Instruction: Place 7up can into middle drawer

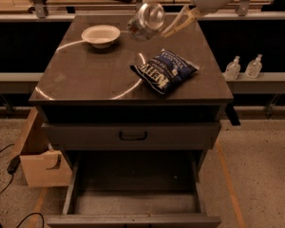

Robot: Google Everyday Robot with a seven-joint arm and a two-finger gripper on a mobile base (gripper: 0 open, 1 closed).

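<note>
Camera view: white shallow bowl [100,34] sits near the far left corner of the dark grey table [85,80]. Dark blue crisp bag [164,70] lies toward the right edge. Below the front edge, a closed drawer with a black loop handle [133,136]. The wide grey metal middle drawer [133,204] is pulled open under it, floor bare. Pale arm reaches in from the upper right. The gripper [154,15] hangs over the far edge, jaws clamped on the tilted silver 7up can [147,20], held in the air.

7up can [147,19] held tilted in the gripper [157,12] above the rear of the cabinet top [92,77] | white bowl [100,35] and crisp bag [164,70] seen lying on it | middle drawer [133,201] seen pulled open below
</note>
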